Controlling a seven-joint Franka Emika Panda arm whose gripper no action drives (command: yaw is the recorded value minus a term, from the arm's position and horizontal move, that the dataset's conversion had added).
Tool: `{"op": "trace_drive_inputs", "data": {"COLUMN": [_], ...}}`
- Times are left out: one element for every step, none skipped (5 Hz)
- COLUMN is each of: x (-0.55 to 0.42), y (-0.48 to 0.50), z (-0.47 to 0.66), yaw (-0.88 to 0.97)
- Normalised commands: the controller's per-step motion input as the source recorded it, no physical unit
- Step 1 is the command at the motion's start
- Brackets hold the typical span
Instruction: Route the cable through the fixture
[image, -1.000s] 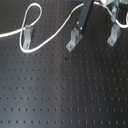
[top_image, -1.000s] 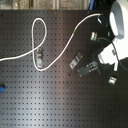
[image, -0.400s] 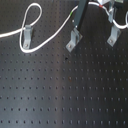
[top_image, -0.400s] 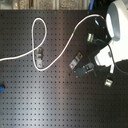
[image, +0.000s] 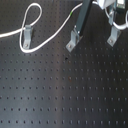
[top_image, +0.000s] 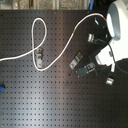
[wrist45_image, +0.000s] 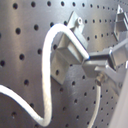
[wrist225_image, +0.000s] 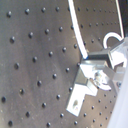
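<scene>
Long thin white flexible cable (top_image: 54, 59) lies on the black perforated metal breadboard (top_image: 45, 100). In the second exterior view it enters from the 9 o'clock edge, runs to the small metal clip fixture (top_image: 39, 58) left of centre, loops up toward 11 o'clock and back down past the left of that clip, then sweeps up toward 1 o'clock to the white robot arm (top_image: 118, 22). The first exterior view shows the same loop (image: 33, 20) at 10 o'clock, with the cable passing the first clip (image: 27, 36). Second small metal clip (top_image: 75, 61) sits near centre, the cable running past it at 11 o'clock, apart from it. Third clip (top_image: 109, 80) at 3 o'clock. Gripper (top_image: 86, 69) is low over the board just beside the third clip, a dark bar (image: 82, 20) angled down to the second clip (image: 73, 41). Jaw gap: cannot tell, since the wrist views are blurred; the first wrist view shows the cable (wrist45_image: 46, 75) curving by a clip bracket (wrist45_image: 70, 47).
</scene>
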Motion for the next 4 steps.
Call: {"op": "trace_drive_inputs", "data": {"x": [0.003,-0.002,-0.074,0.171], "y": [0.008,0.004,-0.01,0.106], "z": [0.62,0.01,0.06,0.0], "yaw": [-0.05,0.0,0.0,0.0]}}
